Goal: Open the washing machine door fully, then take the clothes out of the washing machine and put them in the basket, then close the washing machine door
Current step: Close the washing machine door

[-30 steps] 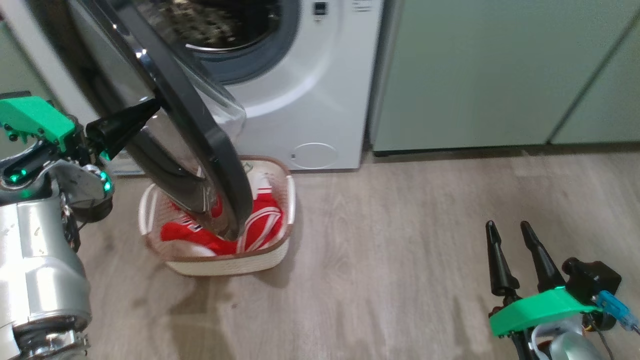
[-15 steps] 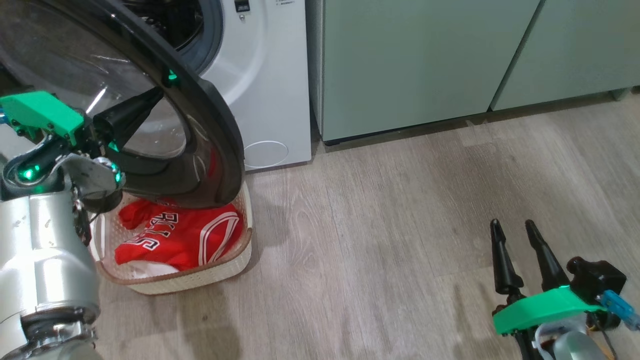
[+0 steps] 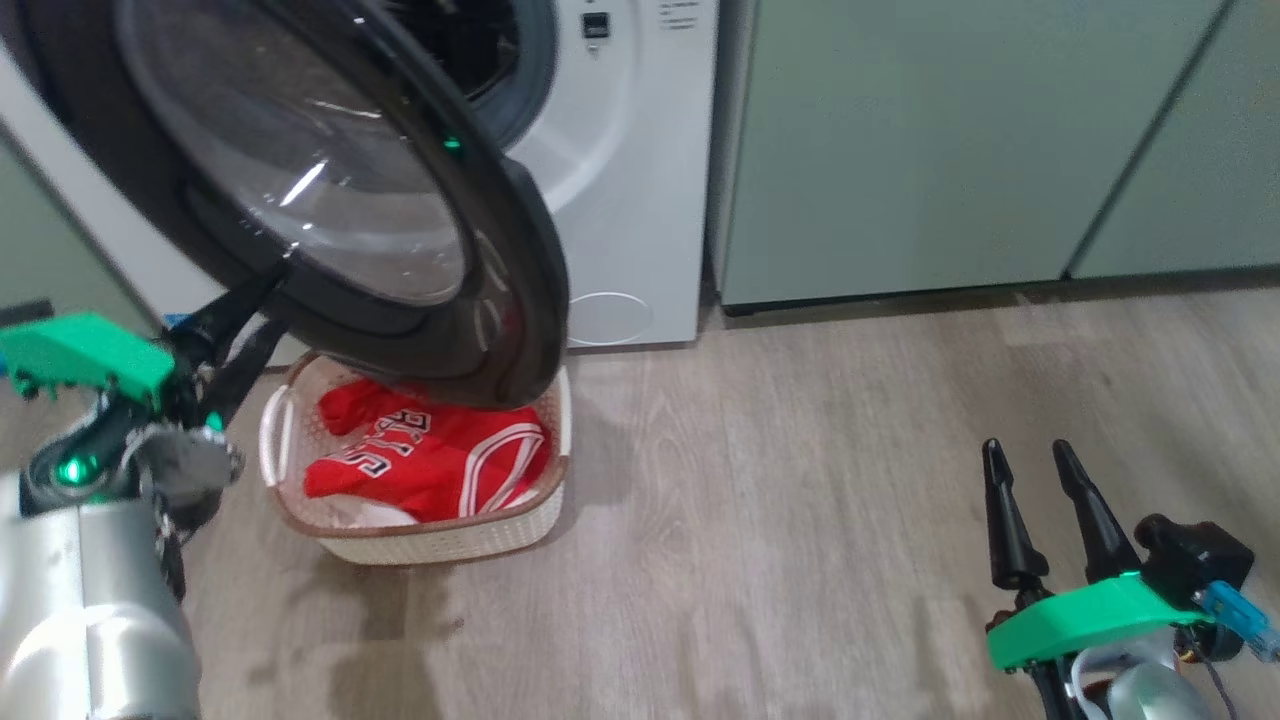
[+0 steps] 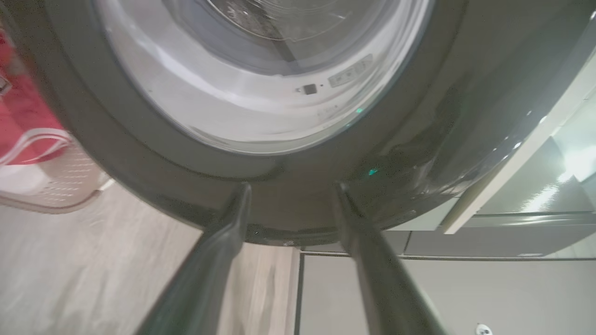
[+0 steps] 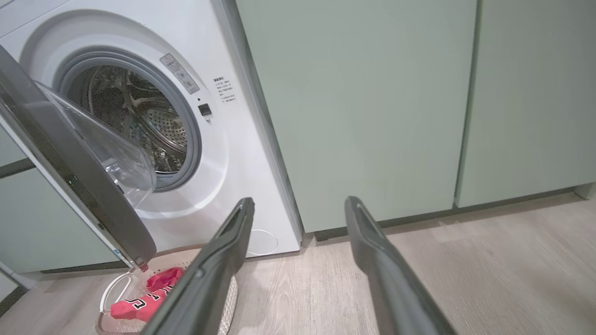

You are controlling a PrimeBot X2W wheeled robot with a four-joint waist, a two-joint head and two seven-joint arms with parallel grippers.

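The left arm angles up and right from the lower left of the head view. Its left end effector [image 3: 280, 298] is spread, tips at the black rim of the swung-out washing machine door [image 3: 520, 300]. At lower right, the right end effector [image 3: 1025, 447] points up, fingers apart. The clothes [image 3: 430, 460] lie in the basket [image 3: 440, 545], centre-left, under the door.
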